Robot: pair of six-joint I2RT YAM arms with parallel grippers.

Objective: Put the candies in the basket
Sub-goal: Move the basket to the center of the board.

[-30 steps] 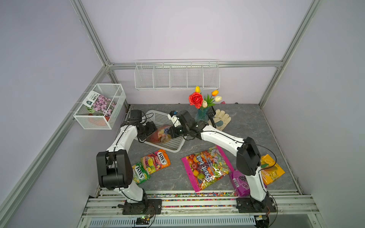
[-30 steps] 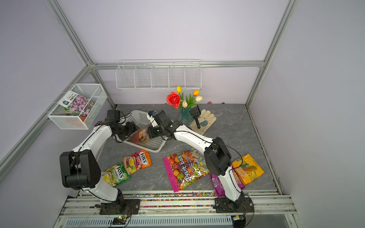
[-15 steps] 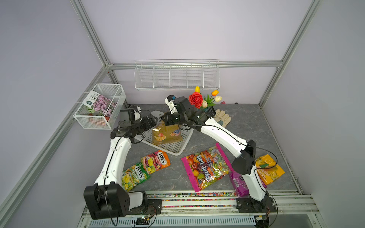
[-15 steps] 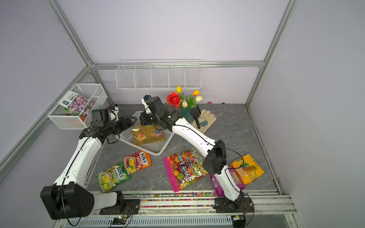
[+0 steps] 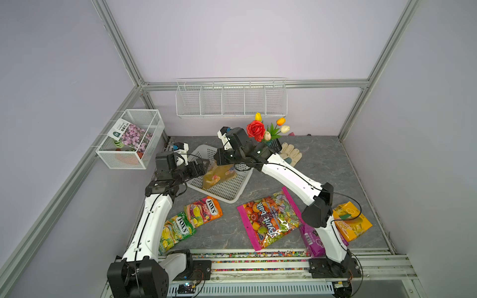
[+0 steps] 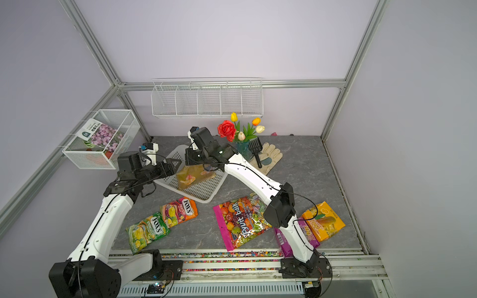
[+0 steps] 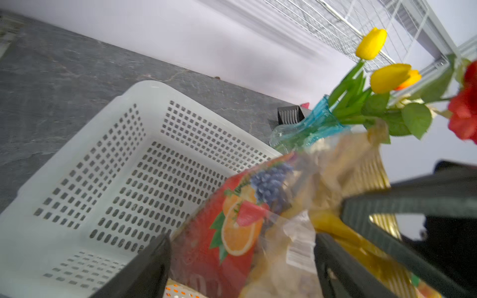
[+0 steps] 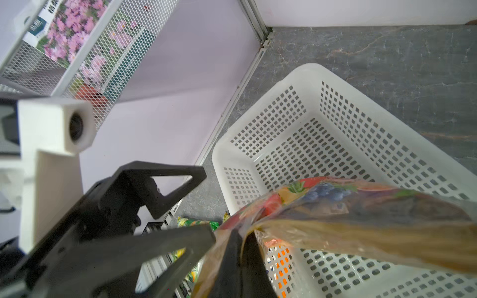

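- Top views: the right gripper [image 5: 229,163] is pinching the upper edge of the red-gold fruit bag [image 5: 219,175], fingers clenched on it. In both top views the bag is hanging within the outline of the basket [image 5: 233,192].
- The bag's long axis is running slantwise, with its high end at the right fingers and its low end drooping toward the left gripper [image 5: 201,166]. Whether the low end is touching the basket floor I cannot tell.
- The left gripper is sitting just beside that low end, fingers spread and grasping nothing.
- Five candies are lying on the counter [image 5: 322,166] outside the basket: orange FOX'S bag [image 5: 204,210], green FOX'S bag [image 5: 175,231], pink-edged clear bag [image 5: 269,219], purple bag [image 5: 313,241], mango bag [image 5: 353,225].
- Left wrist view: the spread fingers [image 7: 147,271] are framing the red-gold fruit bag [image 7: 232,232], and the perforated basket [image 7: 154,185] is lying beyond it.
- Right wrist view: the right fingers [image 8: 229,260] are gripping the bag's edge, with the basket [image 8: 335,154] showing behind and beneath the bag. The left gripper [image 8: 207,203] is standing open alongside, one fingertip near the bag's corner.
- Judgement: the right arm is carrying. Letting go here looks likely to land the bag inside, provided the left fingers are not snagging its low end.
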